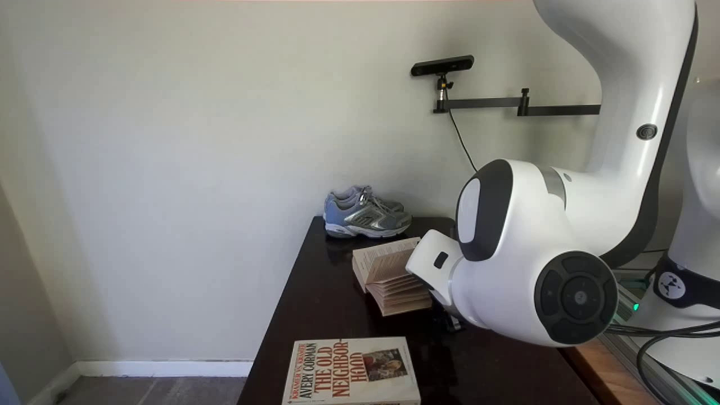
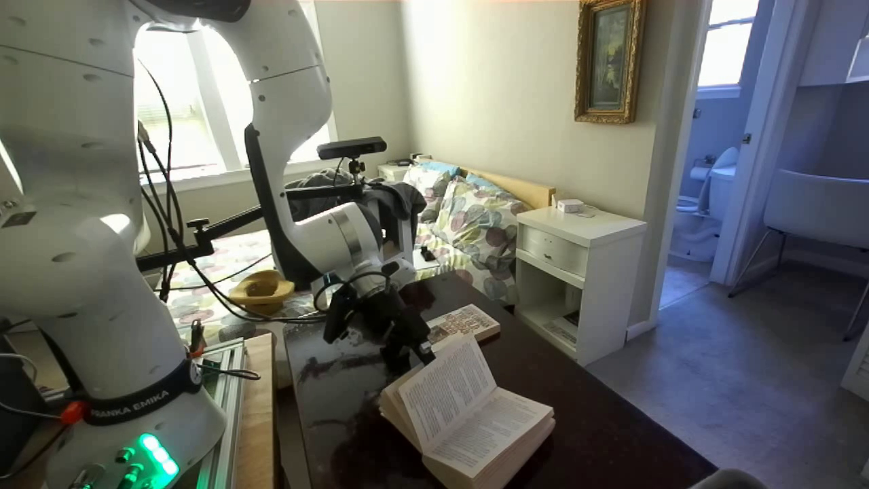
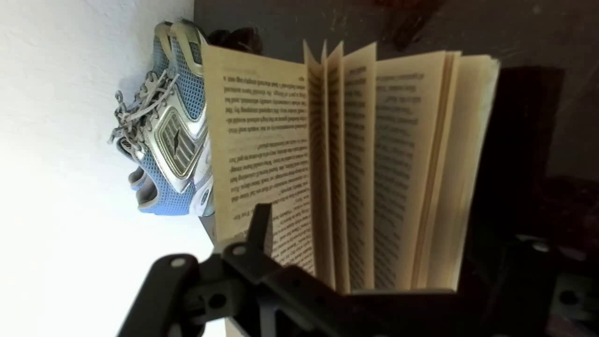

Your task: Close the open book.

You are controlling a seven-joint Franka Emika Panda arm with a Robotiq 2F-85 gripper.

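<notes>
The open book (image 1: 394,275) lies face up on the dark table, with cream-tan pages showing and its cover hidden. In an exterior view (image 2: 468,414) some pages stand raised on the gripper's side. In the wrist view (image 3: 398,140) several pages fan up toward the right. My gripper (image 3: 398,229) is open; its left finger overlaps the left page and the dark right finger is beyond the book's right edge. In an exterior view the gripper (image 2: 411,354) is close beside the raised pages; I cannot tell whether it touches them. Elsewhere the arm mostly hides it.
A larger cream-covered book (image 1: 351,371) lies on the table (image 1: 292,315), also seen beyond the gripper (image 2: 472,321). Blue-grey shoes (image 1: 365,216) stand at the table's end by the wall, close to the open book. A camera on a bracket (image 1: 441,66) is behind the arm.
</notes>
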